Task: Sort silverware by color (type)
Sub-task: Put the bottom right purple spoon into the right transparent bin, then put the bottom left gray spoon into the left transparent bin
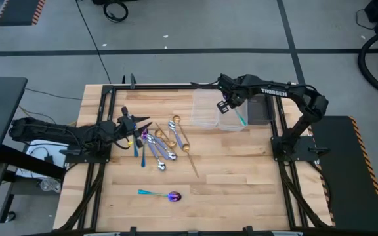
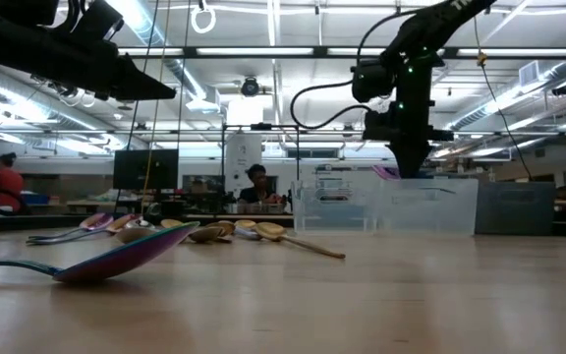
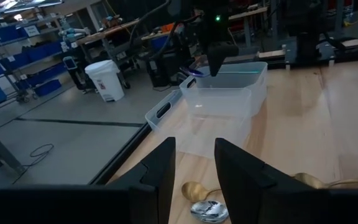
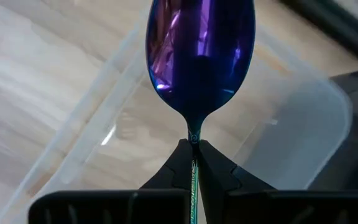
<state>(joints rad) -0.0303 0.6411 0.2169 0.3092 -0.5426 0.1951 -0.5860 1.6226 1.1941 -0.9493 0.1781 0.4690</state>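
A: So the right tool point(image 4: 192, 163) is pinching the purple-blue spoon point(image 4: 199, 56) at its neck, over the clear tray point(image 1: 216, 110)?

B: Yes. It is looking light, stiff and slick, so a hold near the bowl is probably resisting twist best.

A: And the left tool point(image 3: 192, 171)?

B: Hanging part open, holding nothing, above the heap of spoons point(image 1: 159, 145) on the bench point(image 1: 241, 183).

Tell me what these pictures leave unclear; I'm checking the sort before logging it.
- High view: the pile of silverware overlaps, so an exact count is unclear.
- Right wrist view: the purple-blue spoon has its handle hidden behind the right end effector.
- Low view: contents of the clear tray are unreadable through the walls.
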